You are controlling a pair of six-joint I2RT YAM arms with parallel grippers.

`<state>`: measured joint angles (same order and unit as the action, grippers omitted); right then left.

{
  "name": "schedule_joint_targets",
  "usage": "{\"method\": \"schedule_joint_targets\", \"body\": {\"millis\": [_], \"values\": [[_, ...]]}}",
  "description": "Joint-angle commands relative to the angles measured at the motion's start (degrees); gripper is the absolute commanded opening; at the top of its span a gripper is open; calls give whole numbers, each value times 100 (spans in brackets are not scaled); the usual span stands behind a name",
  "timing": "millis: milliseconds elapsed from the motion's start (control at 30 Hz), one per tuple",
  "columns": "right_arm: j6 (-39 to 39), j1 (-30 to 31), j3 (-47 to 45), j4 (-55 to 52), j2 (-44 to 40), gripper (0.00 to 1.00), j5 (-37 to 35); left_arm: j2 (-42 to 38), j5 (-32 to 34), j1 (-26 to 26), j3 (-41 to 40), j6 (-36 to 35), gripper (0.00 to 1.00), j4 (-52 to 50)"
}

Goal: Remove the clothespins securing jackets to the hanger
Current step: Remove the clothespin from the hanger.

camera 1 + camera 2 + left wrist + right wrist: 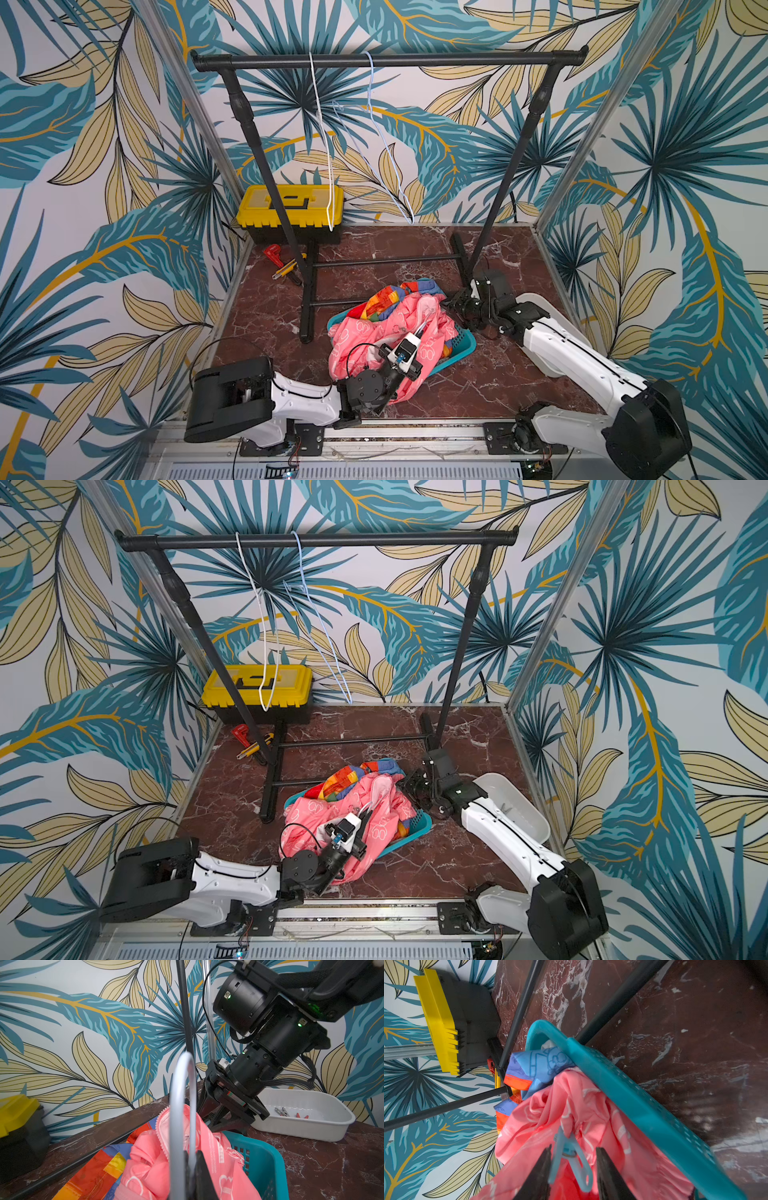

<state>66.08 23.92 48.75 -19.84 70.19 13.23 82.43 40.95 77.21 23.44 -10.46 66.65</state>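
The pink bear-print jacket [361, 345] lies heaped on the rainbow-striped jacket [382, 297] in a teal basket [461, 340]. A grey-blue wire hanger [178, 1095] rises out of the pink jacket [149, 1159], and my left gripper [192, 1152] is shut on its hook. A light blue clothespin [571, 1159] is clipped on a fold of the pink jacket [550, 1105]. My right gripper [574, 1147] is open, one finger on each side of that clothespin, at the basket's far right rim [451, 305]. A grey clothespin [281, 1111] and a red one [301, 1115] lie in the white tray [324, 1128].
A black garment rack [386, 60] stands behind the basket with a white hanger [324, 137] and a light blue hanger [382, 137] on its bar. A yellow toolbox [291, 203] and a red wrench [274, 253] sit at the back left. The rack's base bars run close to the basket.
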Motion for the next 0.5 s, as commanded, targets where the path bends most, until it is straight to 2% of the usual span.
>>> {"method": "schedule_joint_targets", "body": {"millis": [0, 100, 467], "values": [[82, -19, 34, -29, 82, 35, 102, 310, 51, -23, -201, 369, 0, -944], [114, -16, -6, -30, 75, 32, 113, 328, 14, -27, -200, 378, 0, -944], [63, -19, 23, -23, 46, 8, -50, 218, 48, -18, -265, 349, 0, -947]]}}
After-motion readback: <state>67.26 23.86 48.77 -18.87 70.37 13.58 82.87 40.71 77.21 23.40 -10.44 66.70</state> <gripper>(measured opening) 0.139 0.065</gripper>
